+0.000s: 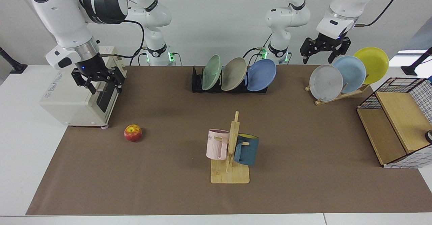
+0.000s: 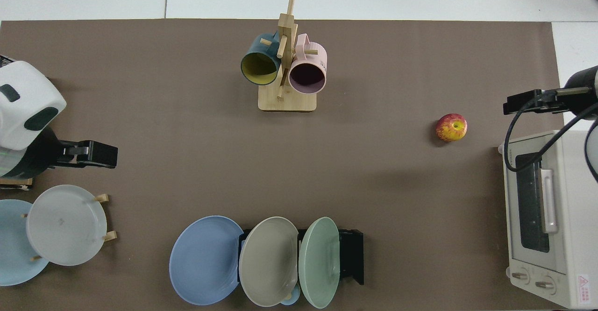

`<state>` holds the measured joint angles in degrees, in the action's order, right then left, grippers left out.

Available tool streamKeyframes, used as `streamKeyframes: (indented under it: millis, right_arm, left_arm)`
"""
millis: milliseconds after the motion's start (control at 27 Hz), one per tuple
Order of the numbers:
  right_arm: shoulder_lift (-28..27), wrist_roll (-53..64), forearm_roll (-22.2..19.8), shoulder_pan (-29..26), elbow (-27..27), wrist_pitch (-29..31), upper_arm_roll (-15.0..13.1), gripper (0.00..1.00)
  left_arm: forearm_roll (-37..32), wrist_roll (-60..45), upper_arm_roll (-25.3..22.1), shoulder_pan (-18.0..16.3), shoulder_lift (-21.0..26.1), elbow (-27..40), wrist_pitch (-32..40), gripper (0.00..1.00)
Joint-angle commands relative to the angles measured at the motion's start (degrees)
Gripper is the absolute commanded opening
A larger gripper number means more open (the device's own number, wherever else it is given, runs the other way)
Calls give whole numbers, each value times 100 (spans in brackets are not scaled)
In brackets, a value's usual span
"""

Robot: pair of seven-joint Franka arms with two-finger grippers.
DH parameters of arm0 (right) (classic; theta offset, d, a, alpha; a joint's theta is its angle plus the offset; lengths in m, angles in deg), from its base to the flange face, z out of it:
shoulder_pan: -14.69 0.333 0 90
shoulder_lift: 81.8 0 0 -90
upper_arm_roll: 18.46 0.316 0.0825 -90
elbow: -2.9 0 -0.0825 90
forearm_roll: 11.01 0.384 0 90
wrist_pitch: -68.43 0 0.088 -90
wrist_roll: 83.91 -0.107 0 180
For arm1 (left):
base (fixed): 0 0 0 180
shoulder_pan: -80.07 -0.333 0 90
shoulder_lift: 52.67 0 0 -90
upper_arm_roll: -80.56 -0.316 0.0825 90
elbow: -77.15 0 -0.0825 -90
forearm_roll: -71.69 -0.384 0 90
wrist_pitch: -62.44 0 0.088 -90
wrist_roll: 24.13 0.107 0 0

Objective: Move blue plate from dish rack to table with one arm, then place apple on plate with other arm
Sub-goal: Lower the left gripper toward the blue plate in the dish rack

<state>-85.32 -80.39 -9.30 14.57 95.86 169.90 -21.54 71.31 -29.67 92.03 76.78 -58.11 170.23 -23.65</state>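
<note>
The blue plate [image 1: 261, 74] [image 2: 205, 259] leans in the end slot of the black dish rack [image 1: 195, 83] [image 2: 352, 255], beside a beige and a green plate. The apple [image 1: 133, 132] [image 2: 452, 127], red with a yellow patch, lies on the brown mat of the table [image 1: 303, 171]. My left gripper [image 1: 322, 58] [image 2: 91, 154] hangs open in the air, off to the side of the rack and above the mat in front of the wooden plate rack. My right gripper [image 1: 105, 90] [image 2: 532, 102] is open and empty above the mat near the apple.
A white toaster oven [image 1: 74, 100] stands at one end of the mat. A wooden mug stand [image 1: 233, 150] carries a pink and a dark blue mug mid-table. A slanted wooden rack [image 1: 337, 95] holds grey, pale blue and yellow plates. A wire-and-wood basket [image 1: 398, 127] sits beside it.
</note>
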Motion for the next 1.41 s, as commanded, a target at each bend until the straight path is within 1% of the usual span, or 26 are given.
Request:
streamKeyframes:
  millis: [0, 259, 407, 593, 667, 778, 889, 963, 1000, 1111, 1259, 1370]
  right_arm:
    - [53, 202, 128, -24, 99, 119, -18, 100]
    - [53, 202, 128, -24, 99, 128, -18, 100]
    - [53, 202, 128, -24, 108, 119, -18, 100]
    - [53, 202, 128, -24, 99, 119, -18, 100]
    - [53, 202, 128, -24, 99, 128, -18, 100]
    - [53, 202, 128, -24, 108, 119, -18, 100]
    - [53, 202, 128, -24, 99, 119, -18, 100]
    - [53, 202, 128, -24, 99, 119, -18, 100]
    - [53, 202, 128, -24, 99, 128, -18, 100]
    - [53, 202, 128, -24, 99, 128, -18, 100]
    - [70, 202, 111, -58, 134, 5, -27, 100]
    - [62, 202, 111, -94, 134, 5, -27, 100]
  left_arm:
    - [38, -35, -40, 39, 16, -97, 119, 100]
    - [38, -43, -48, 31, 34, -141, 40, 100]
    - [82, -35, -110, 4, -168, 183, -4, 100]
    - [-5, -61, -31, 13, -396, 570, -215, 100]
    - [-145, -122, 13, 48, -589, 886, -364, 100]
    - [-514, -587, 459, 39, -1098, 1640, -706, 100]
    - [-559, -860, 785, 31, -1766, 2607, -1216, 100]
    - [-559, -1027, 1005, 39, -2083, 3117, -1445, 100]
    - [-559, -1219, 1206, 31, -2206, 3372, -1576, 100]
    - [-560, -1783, 1699, 22, -2365, 3944, -1963, 100]
    - [-542, -1793, 1718, 83, -2576, 4323, -1999, 100]
    - [-542, -1863, 1832, 162, -2796, 4875, -2157, 100]
